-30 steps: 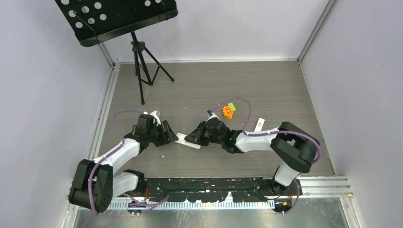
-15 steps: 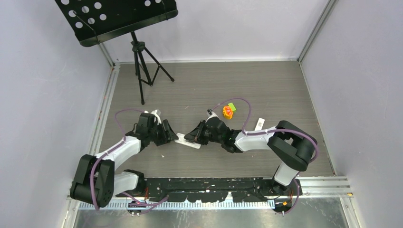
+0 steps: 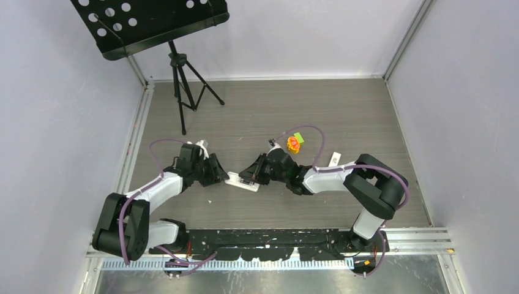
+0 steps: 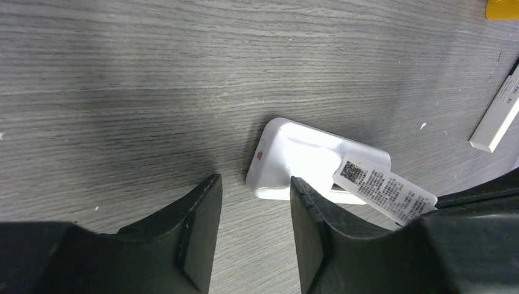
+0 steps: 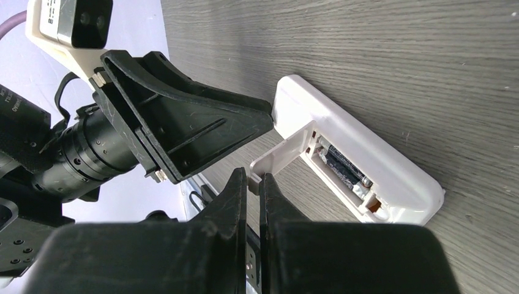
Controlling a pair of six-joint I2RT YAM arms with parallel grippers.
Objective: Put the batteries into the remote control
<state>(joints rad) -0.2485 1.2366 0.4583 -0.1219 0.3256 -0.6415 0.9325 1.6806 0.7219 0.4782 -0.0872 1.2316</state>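
Right wrist view: two batteries are seen seated lengthwise in the open bay of the remote control, lying on the table. The battery cover, leaning beside the bay, is pinched at its edge by the right gripper. The left gripper is spread apart, with the remote's end just ahead, untouched.

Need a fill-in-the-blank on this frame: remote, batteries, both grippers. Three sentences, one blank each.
1. The slim dark batteries lie ___ the open compartment of the white plastic remote control.
2. The right gripper is shut on the remote's thin white battery ___.
3. The left gripper holds nothing; its jaws are ___.

Missing words: inside; cover; open.
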